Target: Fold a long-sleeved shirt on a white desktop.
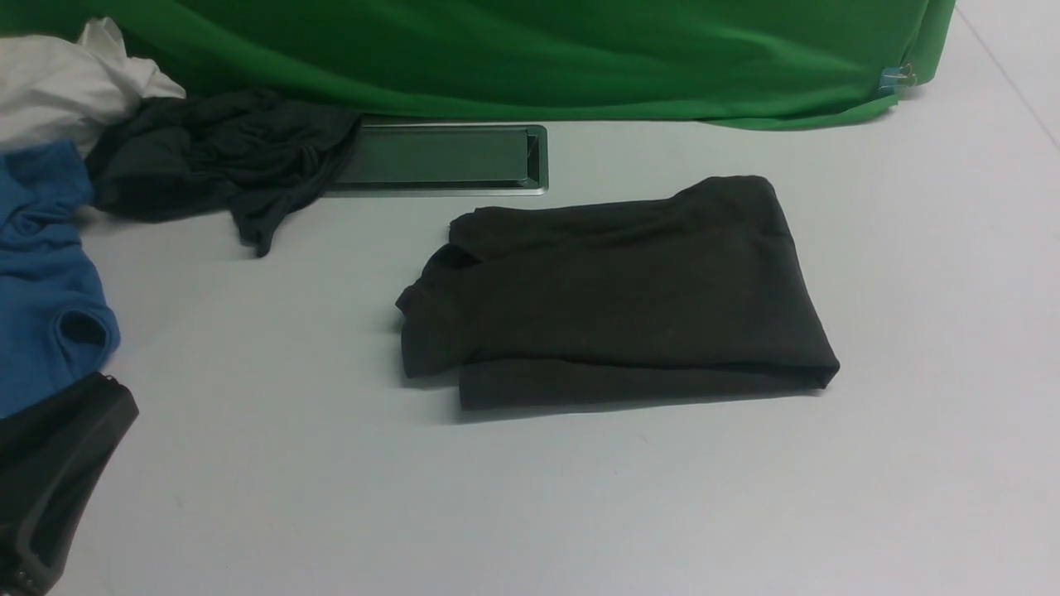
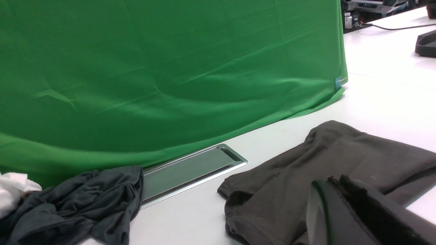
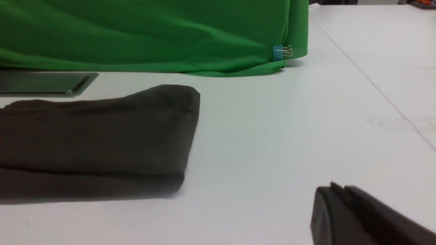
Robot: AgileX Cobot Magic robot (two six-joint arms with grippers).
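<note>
White desktop (image 1: pixel 911 331) spreads below my cameras, green backdrop (image 1: pixel 530 50) hung along its far edge. I see the long-sleeved shirt (image 1: pixel 617 298) folded into a flat bundle just in front of the silver cable slot (image 1: pixel 439 157). My left gripper (image 2: pixel 335 183) and right gripper (image 3: pixel 337 190) both show jaws pressed together, gripping nothing, clear of the shirt. Crumpled dark, blue and white garments (image 1: pixel 50 190) lie left of the slot.

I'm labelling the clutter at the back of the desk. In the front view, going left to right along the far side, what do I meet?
White cloth → dark grey-teal garment → silver-framed cable slot → blue binder clip on the green backdrop.
</note>
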